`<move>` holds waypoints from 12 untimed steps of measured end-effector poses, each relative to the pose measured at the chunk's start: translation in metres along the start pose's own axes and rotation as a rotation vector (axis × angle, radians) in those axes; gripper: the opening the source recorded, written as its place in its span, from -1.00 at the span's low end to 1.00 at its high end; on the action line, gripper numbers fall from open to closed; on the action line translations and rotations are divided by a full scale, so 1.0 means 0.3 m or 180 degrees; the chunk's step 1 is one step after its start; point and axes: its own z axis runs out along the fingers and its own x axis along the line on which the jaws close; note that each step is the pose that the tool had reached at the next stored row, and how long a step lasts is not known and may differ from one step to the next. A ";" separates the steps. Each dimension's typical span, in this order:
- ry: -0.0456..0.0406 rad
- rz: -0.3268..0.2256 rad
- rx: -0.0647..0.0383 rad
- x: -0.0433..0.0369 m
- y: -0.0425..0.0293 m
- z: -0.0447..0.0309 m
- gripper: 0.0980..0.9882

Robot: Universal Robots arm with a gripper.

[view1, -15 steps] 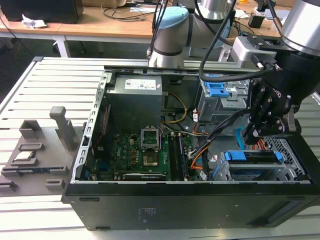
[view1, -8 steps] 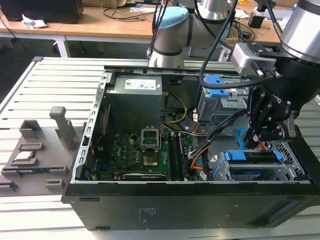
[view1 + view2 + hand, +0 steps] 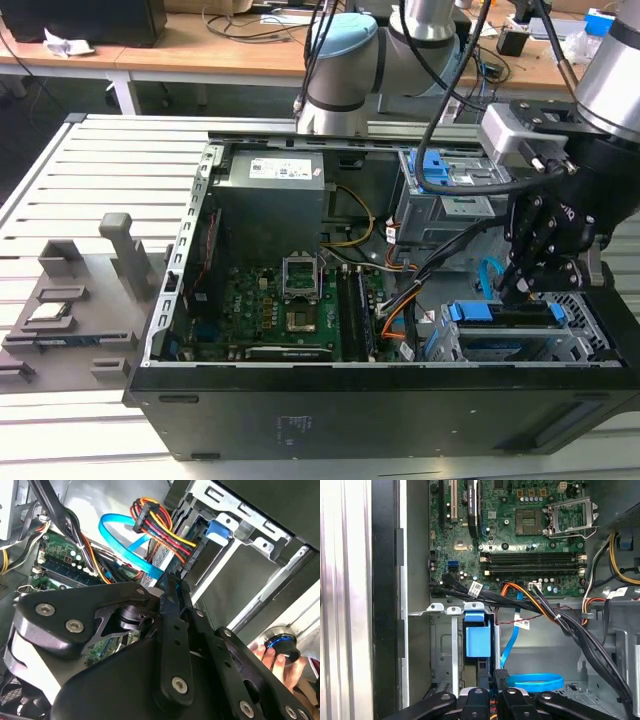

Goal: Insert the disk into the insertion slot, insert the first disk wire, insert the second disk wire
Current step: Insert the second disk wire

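Note:
The disk [image 3: 505, 314], with its bright blue bracket, sits inside the low grey insertion slot [image 3: 500, 347] at the case's front corner on the exterior view's right. In the first wrist view the disk [image 3: 476, 641] shows edge-on within the slot's wall [image 3: 445, 630]. My gripper [image 3: 520, 288] hovers just above the disk's back end. Its fingers [image 3: 172, 587] are pressed together, and the flat blue wire [image 3: 117, 535] ends right at their tips. That blue wire [image 3: 535, 682] loops beside the gripper [image 3: 496, 676]. A red, yellow and black wire bundle [image 3: 160, 525] with a black plug hangs close by.
A taller grey cage [image 3: 450, 195] with blue latch tabs stands behind the slot. The motherboard [image 3: 290, 300] and power supply [image 3: 270, 190] fill the case's left half. Black cables [image 3: 560, 620] cross near the slot. A person's hand [image 3: 267, 656] holds a round knob outside the case.

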 end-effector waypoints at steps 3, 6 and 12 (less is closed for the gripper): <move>0.0000 0.0000 0.0000 0.004 -0.004 0.005 -0.86; 0.0000 0.0000 0.0000 0.004 -0.011 0.008 -0.86; 0.0002 0.0000 0.0000 0.008 -0.013 0.032 -0.86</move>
